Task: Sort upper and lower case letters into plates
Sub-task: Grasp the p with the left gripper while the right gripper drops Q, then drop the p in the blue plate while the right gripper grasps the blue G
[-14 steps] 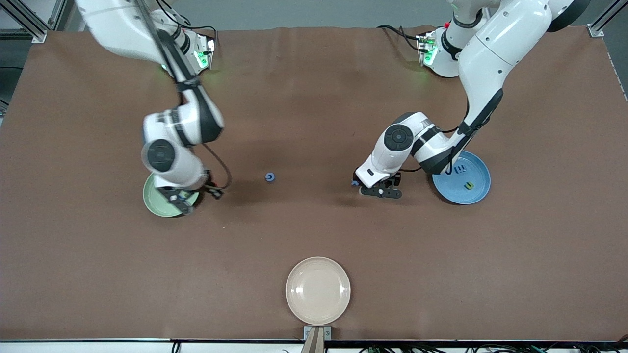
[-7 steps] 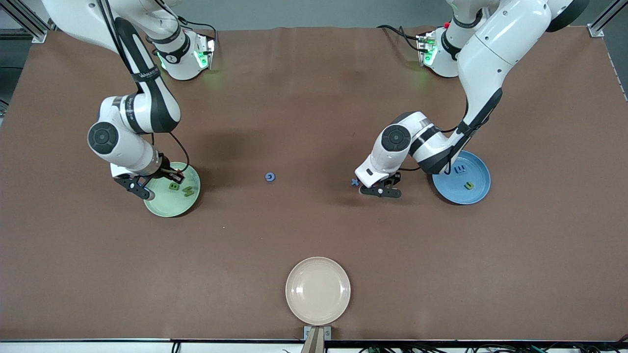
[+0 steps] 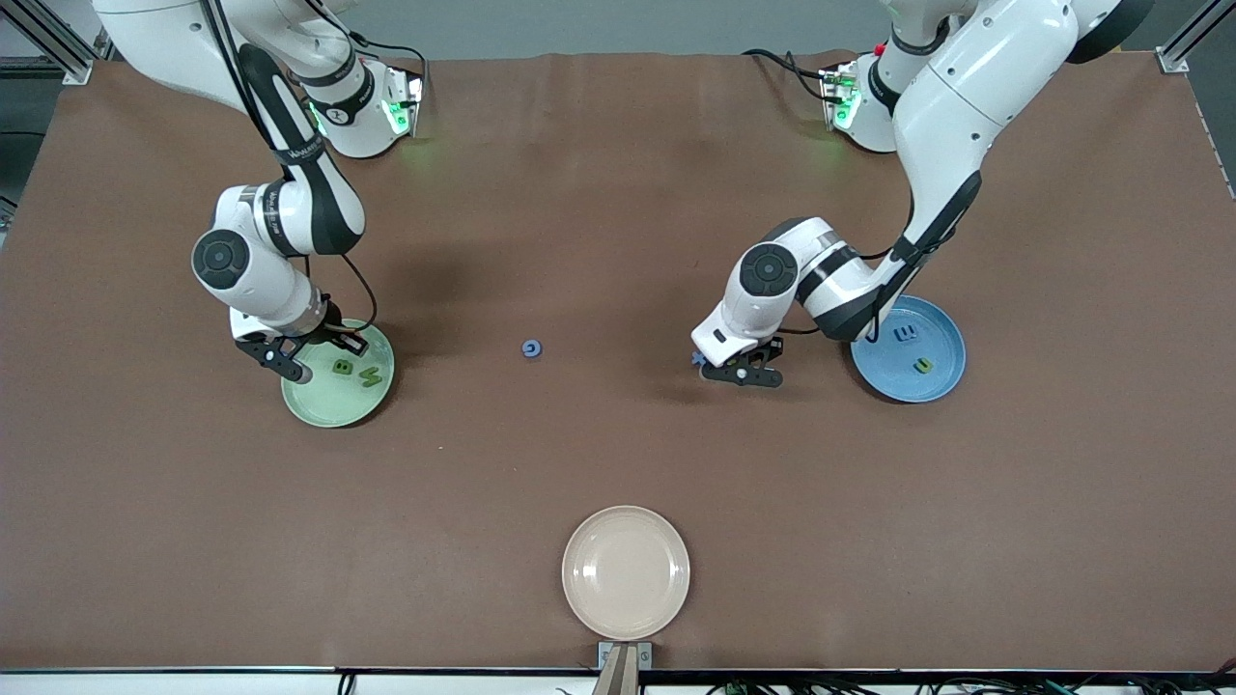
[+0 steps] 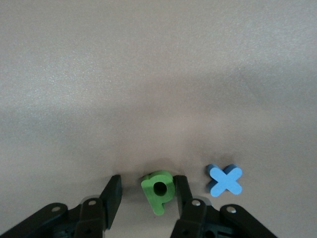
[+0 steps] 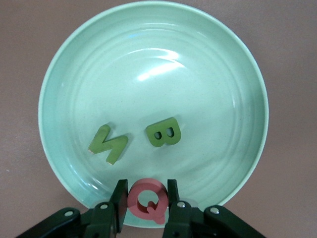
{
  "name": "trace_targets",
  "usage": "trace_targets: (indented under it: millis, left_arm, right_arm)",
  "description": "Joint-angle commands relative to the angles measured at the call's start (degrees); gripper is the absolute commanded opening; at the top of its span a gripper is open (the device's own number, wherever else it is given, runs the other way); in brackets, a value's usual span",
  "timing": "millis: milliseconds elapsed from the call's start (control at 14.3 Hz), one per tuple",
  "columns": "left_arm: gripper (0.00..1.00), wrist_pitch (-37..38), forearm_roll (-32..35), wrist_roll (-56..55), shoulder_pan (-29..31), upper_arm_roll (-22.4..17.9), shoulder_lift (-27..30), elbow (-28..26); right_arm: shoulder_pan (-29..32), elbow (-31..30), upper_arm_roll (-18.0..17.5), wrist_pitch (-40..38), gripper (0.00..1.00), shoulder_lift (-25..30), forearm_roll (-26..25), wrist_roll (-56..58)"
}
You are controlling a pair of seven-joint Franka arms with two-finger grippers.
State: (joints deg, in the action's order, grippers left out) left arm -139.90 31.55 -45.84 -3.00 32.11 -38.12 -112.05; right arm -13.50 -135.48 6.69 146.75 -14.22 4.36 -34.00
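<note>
Now the right gripper [image 5: 145, 210] clamped a red Q [image 5: 146, 196] over the green plate [image 5: 74, 64] holding B [image 5: 164, 132]; the left gripper [image 4: 146, 196], half-closed, straddled a green p [image 4: 158, 190], blue x [image 4: 225, 179] at three o'clock.

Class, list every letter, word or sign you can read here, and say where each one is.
"Q": red letter in right gripper, over green plate.
"B", "N": green letters in it.
"p": between left gripper fingers.
"x": blue, beside it.
Arm lettering: unreadable.
</note>
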Motion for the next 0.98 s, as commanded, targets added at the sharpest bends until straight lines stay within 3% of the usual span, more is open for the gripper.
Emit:
trace_targets:
  millis: [0, 70, 419, 559, 908]
  left_arm:
    - [0.48, 1.56, 0.44, -1.36, -0.34, -0.03, -0.46, 0.52]
    - [0.45, 1.56, 0.35, -1.45, -0.34, -0.03, -0.55, 0.52]
    - [0.26, 1.56, 0.27, -3.03, -0.34, -0.03, -1.25, 1.31]
    - [0.15, 1.56, 0.44, -3.2, -0.25, -0.03, -1.34, 1.4]
    - [0.11, 3.74, 1.06, -1.46, 1.33, 0.06, 1.64, 1.4]
  right_arm:
    - [2.51, -0.93, -1.06, 1.09, 0.63, 0.16, -0.23, 1.65]
    - [2.51, -0.93, -1.06, 1.09, 1.0, 0.16, -0.23, 2.35]
    - [1.37, 0.04, -1.41, 0.38, 1.0, 0.42, 0.29, 1.31]
    - [-2.39, 0.91, -1.5, 0.65, 1.0, 0.33, 0.83, -4.28]
    - [-13.03, 7.31, -1.5, 0.91, 1.0, -3.78, 0.83, -22.04]
